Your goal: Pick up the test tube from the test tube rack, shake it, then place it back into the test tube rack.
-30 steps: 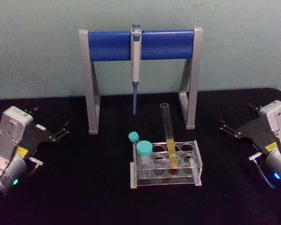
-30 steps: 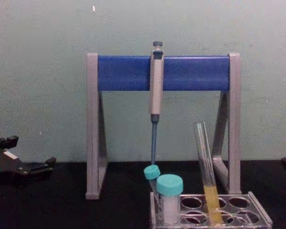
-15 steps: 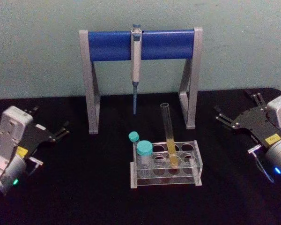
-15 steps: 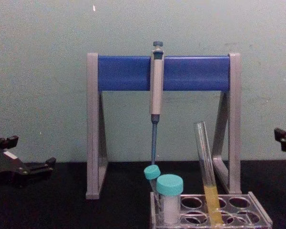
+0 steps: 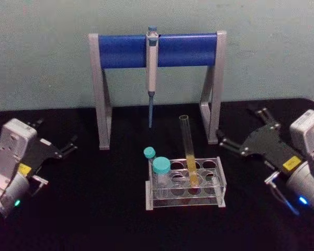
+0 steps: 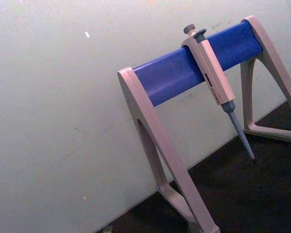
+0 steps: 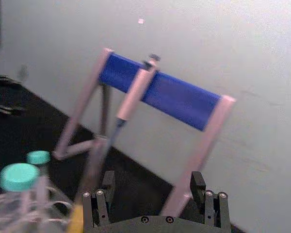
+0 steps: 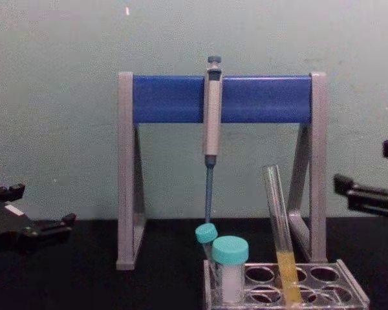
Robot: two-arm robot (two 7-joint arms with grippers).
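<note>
Test tube (image 5: 189,151) sat ungrasped in its test tube rack (image 5: 220,183); my right gripper (image 5: 240,125) hovered spread-open to its right, left gripper (image 5: 56,130) parked, released; every step was left to do.

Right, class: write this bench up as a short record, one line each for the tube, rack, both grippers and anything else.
test tube: standing in the test tube rack, uncapped, yellow liquid in its lower part
rack contents: also two teal-capped tubes
right gripper: open, to the rack's right, apart from the tube
left gripper: open, parked at far left
behind: pipette hanging on its stand
</note>
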